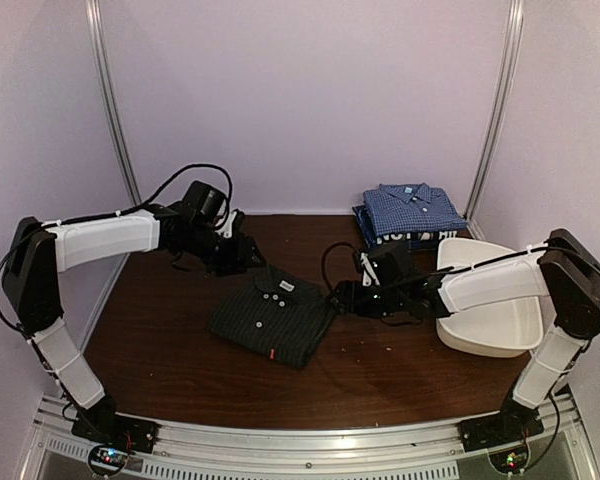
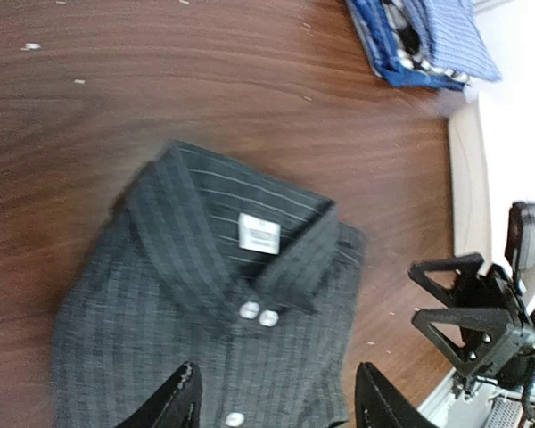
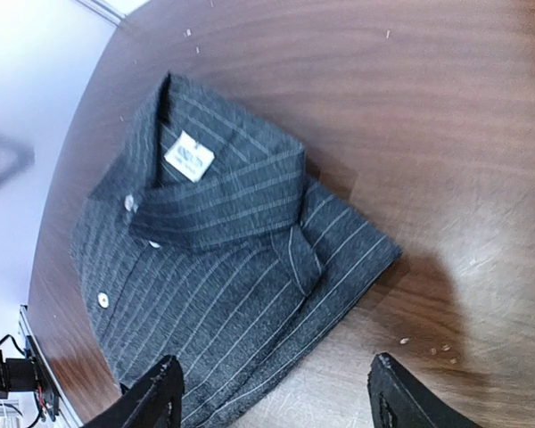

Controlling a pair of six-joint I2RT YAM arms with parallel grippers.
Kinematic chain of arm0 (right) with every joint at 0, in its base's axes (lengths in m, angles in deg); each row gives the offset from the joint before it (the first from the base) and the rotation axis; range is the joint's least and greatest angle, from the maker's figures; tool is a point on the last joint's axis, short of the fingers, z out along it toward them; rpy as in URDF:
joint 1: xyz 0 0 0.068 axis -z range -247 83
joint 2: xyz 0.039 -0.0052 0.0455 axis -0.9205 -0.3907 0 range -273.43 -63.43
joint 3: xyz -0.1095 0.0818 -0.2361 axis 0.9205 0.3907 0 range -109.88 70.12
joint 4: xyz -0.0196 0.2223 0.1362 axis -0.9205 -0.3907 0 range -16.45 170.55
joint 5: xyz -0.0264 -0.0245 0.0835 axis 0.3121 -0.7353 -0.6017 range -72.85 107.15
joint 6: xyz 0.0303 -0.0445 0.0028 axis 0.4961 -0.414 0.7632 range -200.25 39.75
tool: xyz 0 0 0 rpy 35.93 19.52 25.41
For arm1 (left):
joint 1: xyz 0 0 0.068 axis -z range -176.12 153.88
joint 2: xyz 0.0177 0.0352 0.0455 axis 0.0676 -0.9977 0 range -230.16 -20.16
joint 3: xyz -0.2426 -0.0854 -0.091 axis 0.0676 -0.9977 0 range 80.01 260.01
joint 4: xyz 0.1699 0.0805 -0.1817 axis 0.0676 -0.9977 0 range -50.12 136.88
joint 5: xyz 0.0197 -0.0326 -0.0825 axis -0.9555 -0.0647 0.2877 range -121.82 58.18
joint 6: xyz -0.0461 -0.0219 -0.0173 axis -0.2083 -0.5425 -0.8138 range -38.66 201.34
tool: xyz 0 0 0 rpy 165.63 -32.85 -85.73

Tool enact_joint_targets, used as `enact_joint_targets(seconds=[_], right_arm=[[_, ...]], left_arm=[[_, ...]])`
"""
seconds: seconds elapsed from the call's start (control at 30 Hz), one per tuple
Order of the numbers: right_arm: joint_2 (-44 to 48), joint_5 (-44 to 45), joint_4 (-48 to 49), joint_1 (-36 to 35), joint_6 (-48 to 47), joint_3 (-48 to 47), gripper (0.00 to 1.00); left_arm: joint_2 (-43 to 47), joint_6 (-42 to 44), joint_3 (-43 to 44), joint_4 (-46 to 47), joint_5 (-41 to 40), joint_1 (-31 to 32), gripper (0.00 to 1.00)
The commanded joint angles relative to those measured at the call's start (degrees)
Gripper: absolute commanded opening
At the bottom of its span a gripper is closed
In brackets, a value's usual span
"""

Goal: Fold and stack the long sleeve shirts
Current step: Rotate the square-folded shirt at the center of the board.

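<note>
Left gripper point(image 2: 281, 399) fingers spread apart, folded charcoal pinstriped shirt point(image 2: 214, 303) just below and ahead, right gripper point(image 3: 272, 392) likewise parted over the shirt's opposite edge, blue checked shirt point(image 1: 412, 205) stacked on navy shirt point(image 1: 408, 238) beyond, white tub point(image 1: 485, 345) behind right gripper

We count three shirts: dark striped shirt point(image 1: 272, 318) between left claw point(image 1: 250, 257) and right claw point(image 1: 337, 297), blue checked shirt point(image 1: 412, 207) atop navy shirt point(image 1: 408, 238) beyond right claw. One tub point(image 1: 500, 335). Two claws.

Charcoal pinstripe shirt point(image 1: 273, 318) folded, blue checked shirt point(image 1: 412, 205) atop navy shirt point(image 1: 405, 238)
</note>
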Motion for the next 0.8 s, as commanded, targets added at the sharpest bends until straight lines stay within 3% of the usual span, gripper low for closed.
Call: enact_joint_targets(seconds=[0.0, 0.2, 0.6, 0.7, 0.77], right_arm=[[-3.7, 0.7, 0.2, -1.9, 0.2, -1.9, 0.7], [-8.9, -0.7, 1.4, -2.5, 0.5, -4.2, 0.65], [-15.7, -2.7, 1.2, -2.5, -0.9, -9.0, 0.58], [-17.2, -3.3, 0.9, -2.4, -1.6, -10.7, 0.53], [-18.4, -3.7, 0.2, -2.4, -2.4, -12.2, 0.47]], left_arm=[[0.3, 6.4, -3.1, -2.4, -2.0, -6.5, 0.6], [-4.6, 10.8, -4.5, -1.7, -0.1, -11.2, 0.62], [-7.7, 9.1, -10.0, 4.0, 6.9, -10.7, 0.64], [-7.2, 7.4, -11.6, 5.5, 8.9, -9.7, 0.6], [-6.7, 5.9, -12.7, 6.3, 10.4, -8.9, 0.5]])
